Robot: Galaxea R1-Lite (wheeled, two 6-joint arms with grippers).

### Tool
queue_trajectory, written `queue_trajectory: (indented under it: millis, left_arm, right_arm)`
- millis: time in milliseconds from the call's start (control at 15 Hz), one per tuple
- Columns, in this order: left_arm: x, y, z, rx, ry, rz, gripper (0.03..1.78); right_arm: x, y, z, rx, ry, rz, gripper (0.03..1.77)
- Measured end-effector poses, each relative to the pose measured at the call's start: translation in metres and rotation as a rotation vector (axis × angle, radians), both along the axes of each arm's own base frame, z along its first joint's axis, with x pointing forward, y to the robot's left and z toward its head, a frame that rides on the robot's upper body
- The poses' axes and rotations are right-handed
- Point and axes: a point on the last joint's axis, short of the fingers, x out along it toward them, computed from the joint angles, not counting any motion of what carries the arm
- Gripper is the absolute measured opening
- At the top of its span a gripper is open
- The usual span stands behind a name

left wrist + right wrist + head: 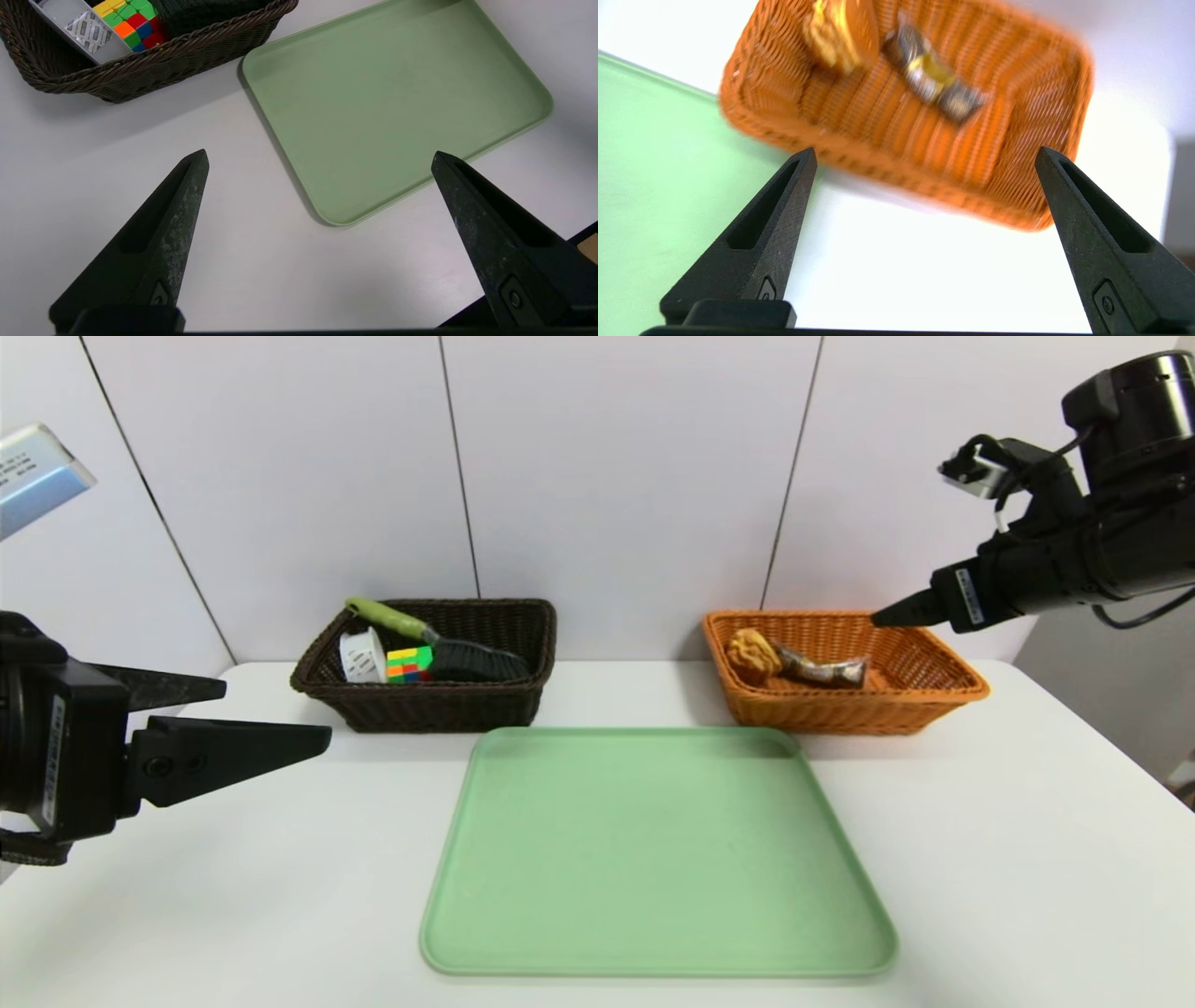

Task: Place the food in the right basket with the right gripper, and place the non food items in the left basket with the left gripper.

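Note:
The dark brown left basket (420,705) (140,70) holds the non food items: a white spool (362,656) (79,28), a multicoloured cube (409,665) (133,21) and a green-handled brush (467,658). In the orange right basket (840,709) (887,135) lie the food items, a bumpy bun (753,655) (843,32) and a wrapped brown snack (822,669) (931,79). My right gripper (882,614) (924,151) hangs open and empty above that basket's right part. High over the table at the near left, my left gripper (276,711) (320,153) is open and empty.
A green tray (653,933) (397,93) (644,163) lies bare in the middle of the white table, in front of both baskets. A white panelled wall stands right behind the baskets.

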Motion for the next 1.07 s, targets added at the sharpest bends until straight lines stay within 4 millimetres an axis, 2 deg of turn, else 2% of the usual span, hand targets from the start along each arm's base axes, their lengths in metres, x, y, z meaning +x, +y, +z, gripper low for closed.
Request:
queue_trajectory:
  millis: [333, 600, 800, 1067]
  left_arm:
    - [0.004, 0.015, -0.007, 0.011, 0.016, 0.12, 1.69]
    - [-0.002, 0.034, -0.004, 0.019, -0.019, 0.274, 1.69]
    - [-0.008, 0.046, -0.002, 0.05, -0.065, 0.451, 1.69]
    - [-0.031, 0.052, -0.021, 0.058, -0.063, 0.474, 1.69]
  right_arm:
    - [-0.054, -0.009, -0.001, 0.21, 0.055, -0.198, 1.66]
    - [-0.092, -0.014, 0.005, 0.242, 0.023, -0.235, 1.68]
    - [-0.13, -0.018, 0.014, 0.248, -0.041, -0.239, 1.69]
    - [-0.194, -0.025, 0.011, 0.226, -0.117, -0.249, 1.69]
